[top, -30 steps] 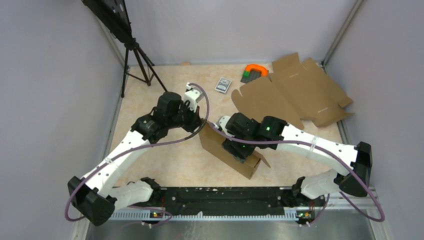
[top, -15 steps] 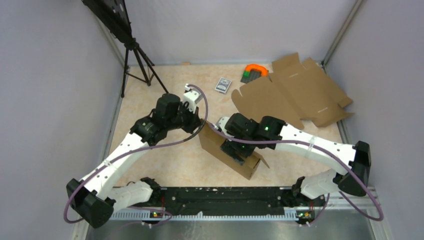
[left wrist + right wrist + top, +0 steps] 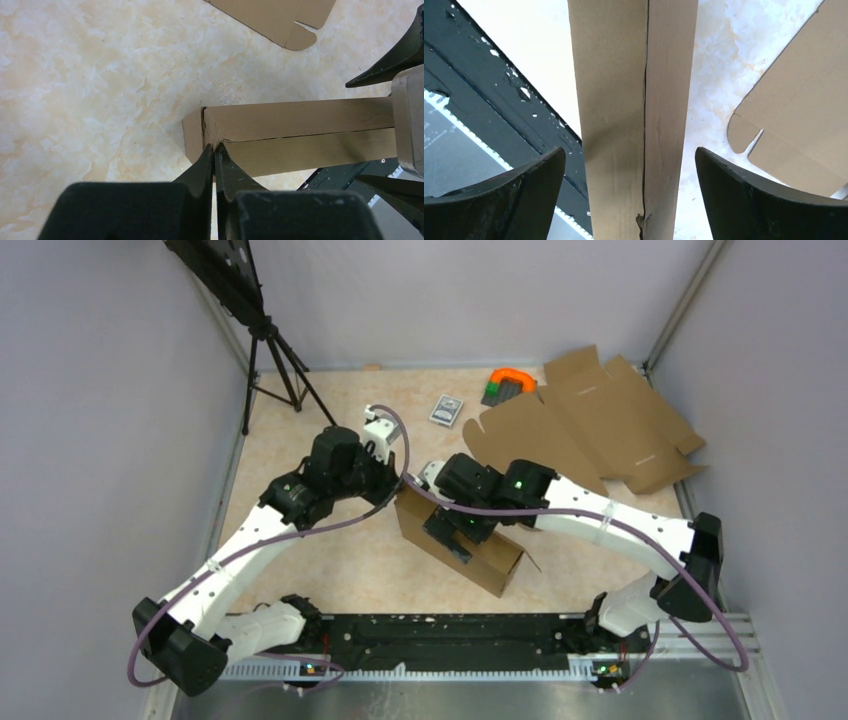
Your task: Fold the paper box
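Brown cardboard paper box (image 3: 497,562), a shallow rectangular mailer, stands on edge on the pale marbled desk (image 3: 330,550).

Top view: its long axis runs far-left to near-right. The left pincer (image 3: 399,483) is at the far-left corner, the right pincer (image 3: 452,532) over the middle.

Left wrist: fingers together, tips on the corner seam.

Right wrist: fingers apart, straddling the box's thickness. This pincer is judged better placed to squeeze.

Paper box (image 3: 497,562) matt brown cardbd, smooth; table (image 3: 345,568) marbled beige, slight sheen

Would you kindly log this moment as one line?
paper box: on edge | left end effector: shut at corner | right end effector: open, straddling box
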`<state>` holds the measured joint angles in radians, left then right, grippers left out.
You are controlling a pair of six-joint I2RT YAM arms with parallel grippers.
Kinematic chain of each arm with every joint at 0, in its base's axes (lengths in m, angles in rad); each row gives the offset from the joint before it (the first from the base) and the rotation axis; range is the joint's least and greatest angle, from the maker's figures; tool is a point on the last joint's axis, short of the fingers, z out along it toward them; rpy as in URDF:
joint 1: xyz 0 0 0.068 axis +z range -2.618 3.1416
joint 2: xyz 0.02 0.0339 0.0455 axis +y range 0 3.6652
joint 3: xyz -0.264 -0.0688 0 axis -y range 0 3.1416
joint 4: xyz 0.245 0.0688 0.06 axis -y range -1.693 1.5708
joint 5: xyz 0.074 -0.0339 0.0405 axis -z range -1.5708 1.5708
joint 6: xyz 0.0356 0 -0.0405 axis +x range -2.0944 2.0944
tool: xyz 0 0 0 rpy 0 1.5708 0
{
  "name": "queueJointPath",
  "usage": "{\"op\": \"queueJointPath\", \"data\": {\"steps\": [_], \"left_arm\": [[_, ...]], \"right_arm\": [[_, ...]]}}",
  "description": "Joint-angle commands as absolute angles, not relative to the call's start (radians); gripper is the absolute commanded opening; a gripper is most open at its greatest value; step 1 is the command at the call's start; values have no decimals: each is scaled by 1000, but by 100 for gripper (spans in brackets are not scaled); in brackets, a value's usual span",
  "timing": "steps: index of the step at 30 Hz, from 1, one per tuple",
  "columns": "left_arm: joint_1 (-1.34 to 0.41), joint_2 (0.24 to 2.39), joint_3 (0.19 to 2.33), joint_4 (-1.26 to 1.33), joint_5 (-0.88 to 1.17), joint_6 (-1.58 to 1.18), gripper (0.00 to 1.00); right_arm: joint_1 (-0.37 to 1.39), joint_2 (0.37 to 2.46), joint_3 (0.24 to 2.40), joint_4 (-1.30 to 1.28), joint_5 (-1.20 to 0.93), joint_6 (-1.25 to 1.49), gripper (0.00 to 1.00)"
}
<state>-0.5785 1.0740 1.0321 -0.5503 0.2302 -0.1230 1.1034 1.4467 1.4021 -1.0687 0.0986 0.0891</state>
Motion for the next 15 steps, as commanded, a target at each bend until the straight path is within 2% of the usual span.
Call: {"op": "queueJointPath", "data": {"steps": [1, 11, 15], "left_arm": [[-580, 1072, 1028, -580, 227, -149, 0], [-580, 1066, 1023, -589, 219, -180, 0], [-581, 1061, 1032, -609, 213, -190, 10]], "right_arm": [[1113, 1467, 1482, -996, 127, 89, 99], [1113, 1494, 1421, -792, 121, 67, 84], [1113, 1475, 1353, -737, 113, 25, 71]]}}
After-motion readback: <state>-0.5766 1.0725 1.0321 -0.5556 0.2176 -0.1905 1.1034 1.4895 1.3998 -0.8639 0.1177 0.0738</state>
